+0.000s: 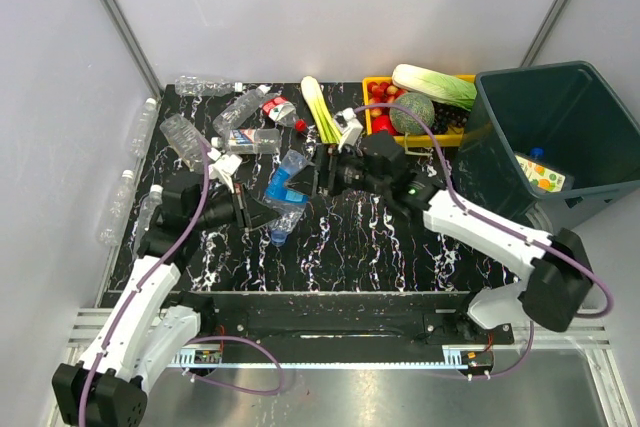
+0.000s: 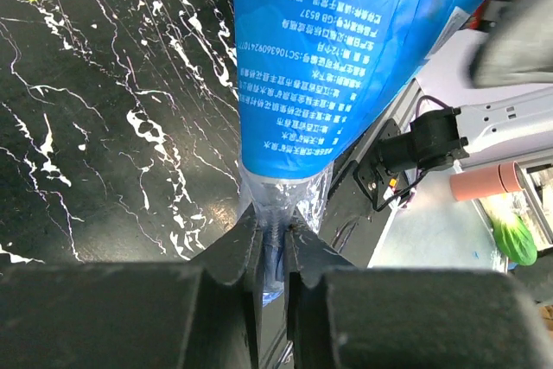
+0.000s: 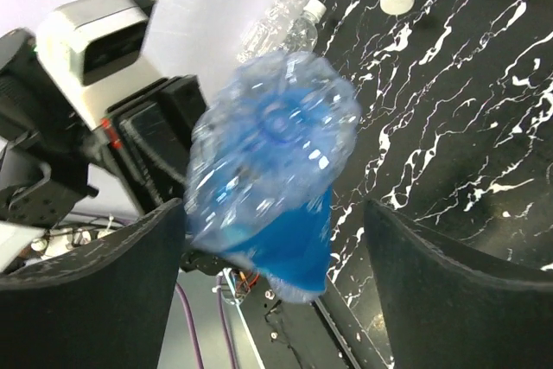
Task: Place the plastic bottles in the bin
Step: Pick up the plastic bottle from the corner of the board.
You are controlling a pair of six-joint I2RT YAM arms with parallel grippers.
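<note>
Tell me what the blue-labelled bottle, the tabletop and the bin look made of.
The blue-labelled bottle: thin clear glossy plastic, crinkled where pinched, printed film label. The tabletop: black with white veining, probably marble-look laminate or stone. The bin: dark teal moulded plastic, smooth, dull.

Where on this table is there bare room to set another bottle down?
Bare: the near middle of the table, from the blue-label bottle to the front edge. Crowded: loose bottles fill the back left, the yellow tray the back right, and the bin walls off the right side.
</note>
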